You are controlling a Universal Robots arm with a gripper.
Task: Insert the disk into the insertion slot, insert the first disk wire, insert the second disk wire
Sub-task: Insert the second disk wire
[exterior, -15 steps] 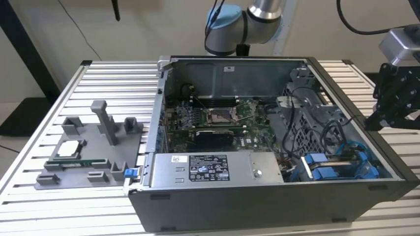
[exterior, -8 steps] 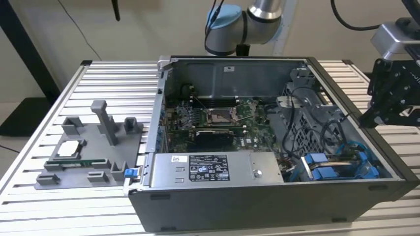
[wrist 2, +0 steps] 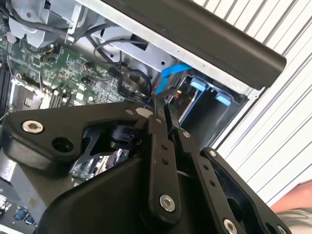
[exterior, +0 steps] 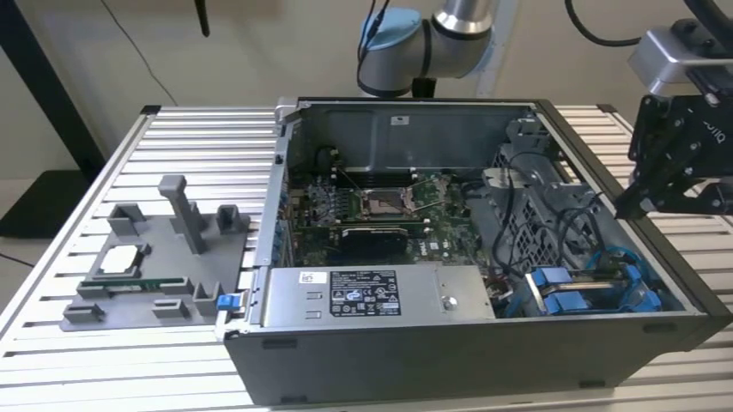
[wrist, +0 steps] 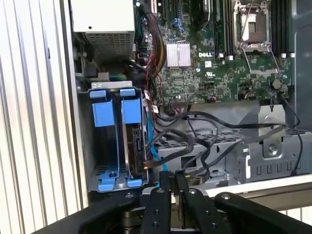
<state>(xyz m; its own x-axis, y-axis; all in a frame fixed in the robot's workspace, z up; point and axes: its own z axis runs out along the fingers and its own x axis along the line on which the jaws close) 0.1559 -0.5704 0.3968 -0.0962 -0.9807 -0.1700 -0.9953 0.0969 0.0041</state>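
The disk (wrist: pixel 135 146) stands on edge inside the grey drive cage (wrist: pixel 92 161), its blue carrier tab toward the power supply. Next to it is a bay with a blue carrier frame (wrist: pixel 102 114) and a bare perforated floor. Black wires (wrist: pixel 195 144) and a blue flat cable (wrist: pixel 152 151) loop loose beside the cage. My gripper (wrist: pixel 171 179) hovers above the case wall near those wires, its fingers pressed together with nothing between them. In the exterior view the gripper (exterior: pixel 636 202) hangs over the case's right rim, above the cage (exterior: pixel 584 292). The second wrist view shows the fingertips (wrist 2: pixel 157 108) together.
The open computer case (exterior: pixel 263 343) lies on a slatted table, with the motherboard (exterior: pixel 378 206) and power supply (exterior: pixel 378 296) inside. A grey fixture tray (exterior: pixel 160 257) with parts sits at the exterior view's left. Part of a person (wrist 2: pixel 297 204) shows by the table.
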